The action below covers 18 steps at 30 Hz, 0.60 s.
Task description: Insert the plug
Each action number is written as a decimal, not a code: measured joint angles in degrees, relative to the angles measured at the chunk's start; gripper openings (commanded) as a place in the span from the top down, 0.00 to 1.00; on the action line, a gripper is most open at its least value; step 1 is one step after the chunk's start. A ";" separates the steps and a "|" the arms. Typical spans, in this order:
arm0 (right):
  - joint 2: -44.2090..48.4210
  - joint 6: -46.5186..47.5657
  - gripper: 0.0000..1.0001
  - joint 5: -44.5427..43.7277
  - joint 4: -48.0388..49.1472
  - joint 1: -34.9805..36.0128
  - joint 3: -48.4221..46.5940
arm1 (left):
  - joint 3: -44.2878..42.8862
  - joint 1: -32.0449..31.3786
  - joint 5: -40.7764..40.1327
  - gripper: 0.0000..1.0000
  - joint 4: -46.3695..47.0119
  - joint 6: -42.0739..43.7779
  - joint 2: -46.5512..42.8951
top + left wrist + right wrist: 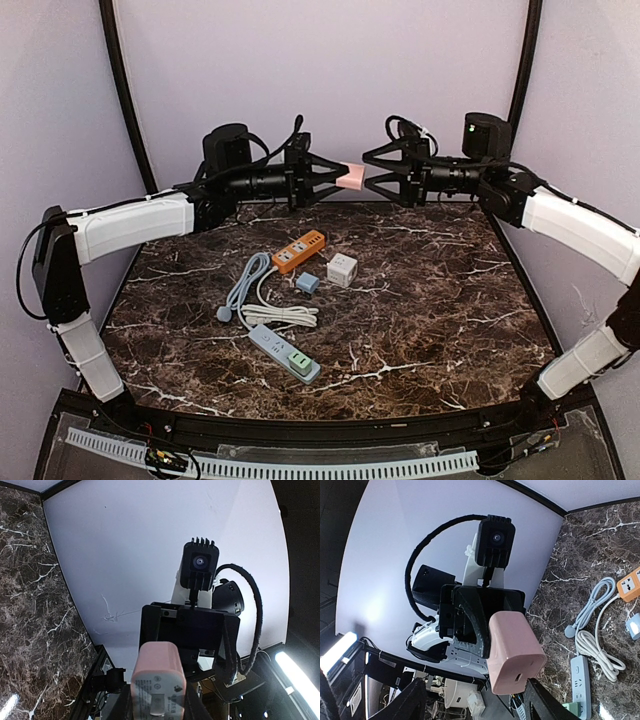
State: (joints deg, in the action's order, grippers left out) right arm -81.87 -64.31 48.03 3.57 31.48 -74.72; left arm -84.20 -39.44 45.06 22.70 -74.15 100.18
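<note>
The plug [352, 176] is a pink cube-shaped charger held in the air at the back of the table, between the two arms. My left gripper [338, 178] is shut on it; in the left wrist view the plug [159, 680] sits between the fingers with its labelled face toward the camera. My right gripper [372, 180] faces it from the right, open. In the right wrist view the plug [514, 652] lies between my right gripper's [477, 692] fingers, close to the right finger [545, 702], with a wide gap to the left one.
On the marble table [450, 300] lie an orange power strip [299, 251], a white cube socket [342, 269], a small blue adapter [307, 283], coiled white and grey cables [270, 312], and a blue-grey power strip [284, 353] with a green plug in it.
</note>
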 measured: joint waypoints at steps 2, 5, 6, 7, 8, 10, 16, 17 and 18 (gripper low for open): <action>0.00 -0.33 0.33 -0.02 -0.09 0.00 0.04 | -0.04 -0.07 0.09 0.99 0.63 -0.46 0.00; 0.00 -0.61 0.33 -0.02 -0.20 0.00 0.22 | -0.09 -0.11 0.09 0.99 1.73 -0.98 0.00; 0.00 -0.72 0.34 -0.02 -0.15 0.00 0.37 | -0.09 -0.11 0.09 0.99 1.95 -1.09 0.00; 0.00 -0.76 0.34 -0.02 -0.15 0.00 0.52 | -0.09 -0.11 0.09 0.99 2.14 -1.29 0.00; 0.00 -0.83 0.36 -0.02 -0.20 0.00 0.66 | -0.09 -0.11 0.09 0.99 2.32 -1.36 0.00; 0.00 -0.96 0.38 -0.02 -0.37 0.00 0.85 | -0.09 -0.11 0.11 0.99 2.58 -1.53 0.00; -0.20 -1.62 0.45 0.04 -0.35 0.00 0.85 | -0.13 -0.46 0.15 0.99 3.19 -1.79 0.42; -0.35 -1.81 0.46 0.09 -0.35 0.00 0.85 | -0.17 -0.57 0.15 0.99 3.34 -1.84 0.61; -0.55 -1.97 0.48 0.15 -0.35 0.00 0.85 | -0.24 -0.68 0.15 0.99 3.50 -1.99 0.90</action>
State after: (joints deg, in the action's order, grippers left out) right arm -82.41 -66.28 48.18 3.22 31.48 -73.87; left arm -84.44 -40.12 45.21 26.20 -76.14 101.08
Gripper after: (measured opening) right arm 0.552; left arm 0.226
